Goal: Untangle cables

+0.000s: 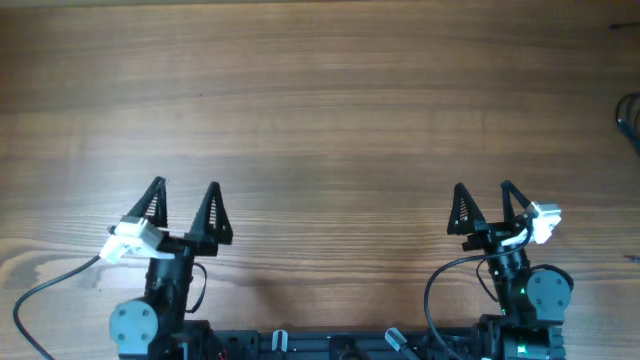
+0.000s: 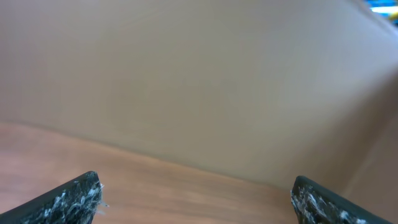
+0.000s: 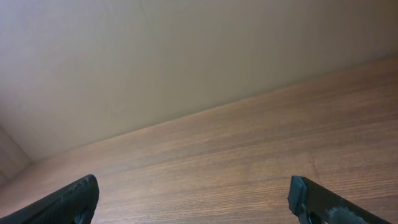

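Observation:
The only sign of the cables is a thin dark wire loop [image 1: 630,115] at the far right edge of the overhead view, mostly cut off by the frame. No plug ends show. My left gripper [image 1: 186,186] is open and empty near the table's front edge on the left. It is far from the loop. In the left wrist view [image 2: 196,193] its jaws are spread with only blurred wood between them. My right gripper [image 1: 483,187] is open and empty at the front right. In the right wrist view [image 3: 193,190] only bare wood lies between its jaws.
The wooden table [image 1: 320,100] fills the overhead view. A thicker black cable [image 1: 50,285] runs from the left arm's white wrist camera, and another [image 1: 435,290] loops beside the right arm. A plain beige wall [image 3: 155,56] stands behind the table.

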Tool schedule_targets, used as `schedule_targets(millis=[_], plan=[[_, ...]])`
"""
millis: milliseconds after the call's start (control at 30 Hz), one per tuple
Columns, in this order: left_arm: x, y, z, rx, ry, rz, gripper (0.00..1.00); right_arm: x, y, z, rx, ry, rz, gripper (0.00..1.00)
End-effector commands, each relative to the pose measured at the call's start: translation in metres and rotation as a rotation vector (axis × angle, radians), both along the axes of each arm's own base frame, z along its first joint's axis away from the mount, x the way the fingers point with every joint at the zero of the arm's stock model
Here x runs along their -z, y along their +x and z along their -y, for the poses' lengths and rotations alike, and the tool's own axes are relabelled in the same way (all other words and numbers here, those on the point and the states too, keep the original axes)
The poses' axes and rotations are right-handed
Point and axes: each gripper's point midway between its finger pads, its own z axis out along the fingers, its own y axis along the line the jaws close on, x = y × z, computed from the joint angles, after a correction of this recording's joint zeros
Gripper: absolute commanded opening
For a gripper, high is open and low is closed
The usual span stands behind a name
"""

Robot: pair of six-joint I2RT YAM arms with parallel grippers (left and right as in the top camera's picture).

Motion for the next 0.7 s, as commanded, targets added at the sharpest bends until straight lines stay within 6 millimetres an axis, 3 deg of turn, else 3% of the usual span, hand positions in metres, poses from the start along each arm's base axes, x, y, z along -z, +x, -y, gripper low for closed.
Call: schedule_targets(millis=[0,300,533,667], plan=[[0.017,0.007,-0.02,-0.119,-0.048,0.002,1.0,-0.003,0.0,0.002,0.013,0.005,0.012,1.0],[0.06,0.018,-0.028,-0.171,-0.048,-0.074,1.0,-0.003,0.0,0.002,0.013,0.005,0.012,1.0],[0.107,0.02,-0.028,-0.175,-0.021,-0.262,1.0,-0.003,0.0,0.002,0.013,0.005,0.012,1.0],[0.109,0.019,-0.028,-0.178,0.014,-0.272,1.0,-0.003,0.0,0.002,0.013,0.005,0.012,1.0]])
